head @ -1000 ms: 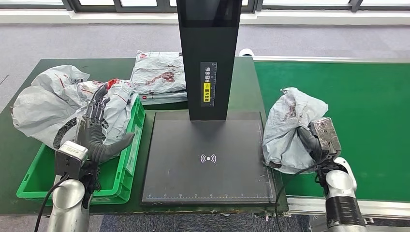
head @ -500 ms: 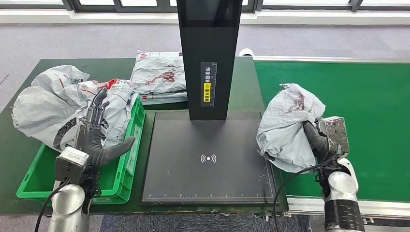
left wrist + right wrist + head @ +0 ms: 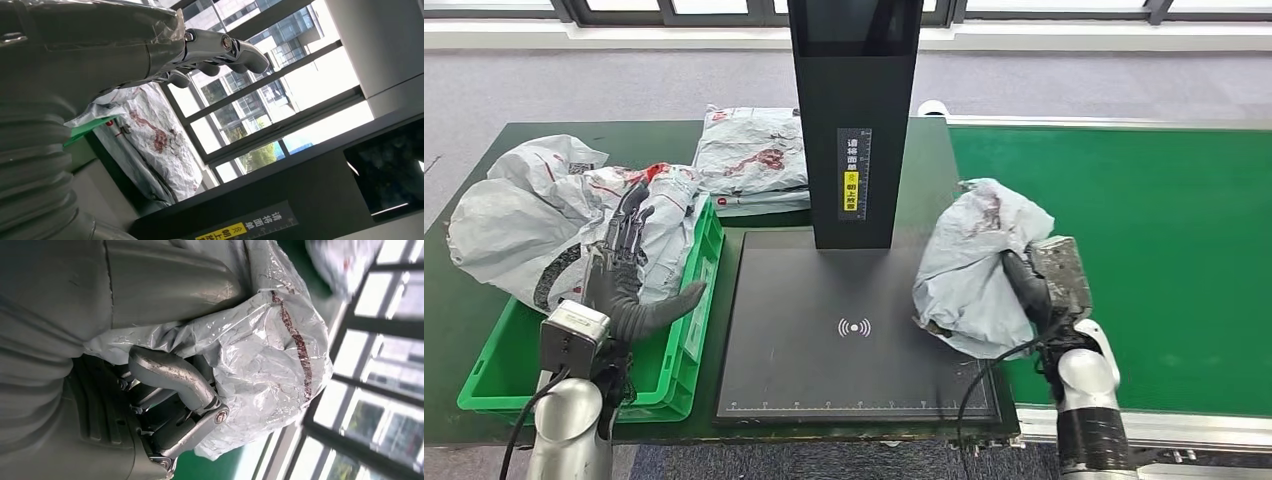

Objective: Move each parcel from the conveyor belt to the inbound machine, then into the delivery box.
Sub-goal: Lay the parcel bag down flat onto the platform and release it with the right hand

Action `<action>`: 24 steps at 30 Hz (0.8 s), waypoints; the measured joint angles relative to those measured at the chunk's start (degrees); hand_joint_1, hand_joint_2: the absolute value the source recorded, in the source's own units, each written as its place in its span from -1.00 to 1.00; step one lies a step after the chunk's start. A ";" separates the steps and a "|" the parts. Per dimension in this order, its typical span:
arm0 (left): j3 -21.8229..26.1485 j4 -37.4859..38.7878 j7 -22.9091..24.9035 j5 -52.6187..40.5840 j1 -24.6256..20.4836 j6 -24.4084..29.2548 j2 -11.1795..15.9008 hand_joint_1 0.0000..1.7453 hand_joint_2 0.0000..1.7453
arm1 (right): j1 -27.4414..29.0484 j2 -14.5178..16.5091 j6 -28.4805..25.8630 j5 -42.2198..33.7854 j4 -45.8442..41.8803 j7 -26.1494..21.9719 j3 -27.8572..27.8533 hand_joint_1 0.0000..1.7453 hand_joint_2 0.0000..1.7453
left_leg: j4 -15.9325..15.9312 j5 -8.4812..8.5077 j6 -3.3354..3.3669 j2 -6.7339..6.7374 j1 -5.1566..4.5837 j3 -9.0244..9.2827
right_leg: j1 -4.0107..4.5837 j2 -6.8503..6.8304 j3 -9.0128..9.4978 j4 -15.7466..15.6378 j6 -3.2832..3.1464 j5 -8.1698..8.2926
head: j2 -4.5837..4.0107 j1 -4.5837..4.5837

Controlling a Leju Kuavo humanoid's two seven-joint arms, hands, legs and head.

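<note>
The right hand (image 3: 1024,290) grips a grey parcel (image 3: 969,265) over the scanner plate's (image 3: 824,340) right edge; the left hand (image 3: 624,270) hovers empty, fingers spread.

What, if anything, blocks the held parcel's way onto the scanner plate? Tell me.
Nothing visible does. The right hand holds the parcel over the right edge of the black plate, whose surface is bare; the scanner column stands at the plate's far edge.

Head view high, downward; 2 wrist views close, seemingly tilted skyward.
</note>
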 joint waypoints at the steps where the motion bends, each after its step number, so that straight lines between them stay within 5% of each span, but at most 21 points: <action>1: -0.09 0.23 0.12 0.05 -0.42 -0.10 -0.11 -1.00 1.00 | -0.33 0.91 -0.25 0.52 1.33 0.08 2.08 1.00 1.00 | 0.00 0.01 -0.02 0.02 0.02 0.01 | 0.02 0.02 0.00 0.00 0.00 0.00 | -0.01 0.00; 11: -1.28 2.29 0.81 1.08 -2.38 -0.12 -0.69 -1.00 1.00 | -1.44 9.31 -2.70 -0.11 14.99 -1.39 20.75 1.00 1.00 | -0.01 0.04 -0.11 0.00 0.14 -0.02 | 0.11 0.00 -0.05 0.04 -0.13 -0.08 | 0.00 0.01; 24: -1.90 2.92 1.21 1.90 -2.63 0.49 -0.68 -1.00 1.00 | -1.40 11.27 -3.89 1.33 19.62 -0.54 31.31 1.00 1.00 | 0.00 0.02 -0.13 0.01 0.12 -0.03 | 0.10 0.00 -0.08 0.02 -0.14 -0.08 | 0.00 0.00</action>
